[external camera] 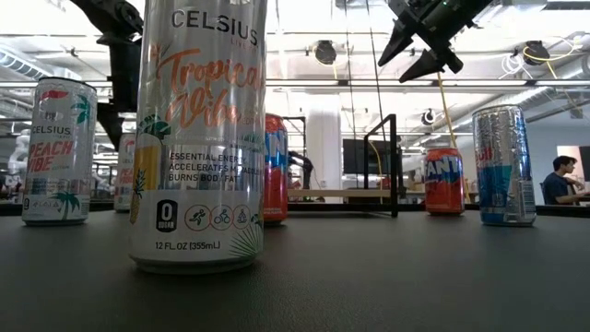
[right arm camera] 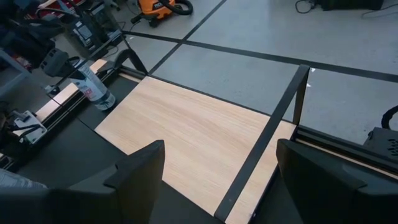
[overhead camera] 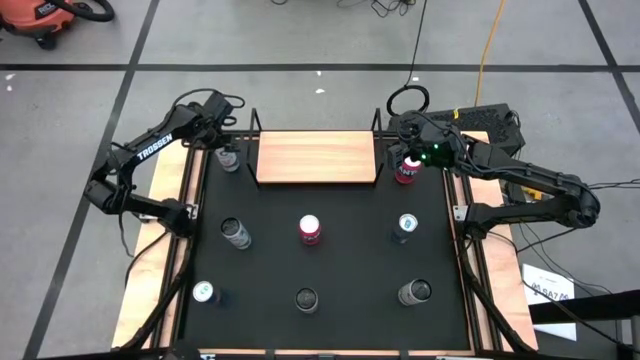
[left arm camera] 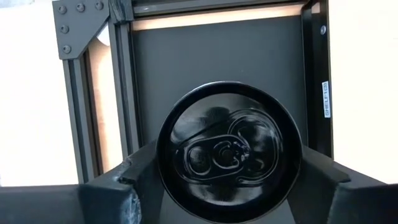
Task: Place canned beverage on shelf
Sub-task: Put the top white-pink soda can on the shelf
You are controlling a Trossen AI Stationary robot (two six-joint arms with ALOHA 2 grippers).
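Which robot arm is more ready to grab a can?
Left. The left gripper already has its fingers either side of a dark-topped metal can. The right gripper is open over the light wooden shelf, holding nothing.

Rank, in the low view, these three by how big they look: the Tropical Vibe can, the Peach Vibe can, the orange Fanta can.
1. Tropical Vibe can, but it stands nearest the camera, so its real size is unsure.
2. Peach Vibe can.
3. Fanta can, which stands farthest back of the three.
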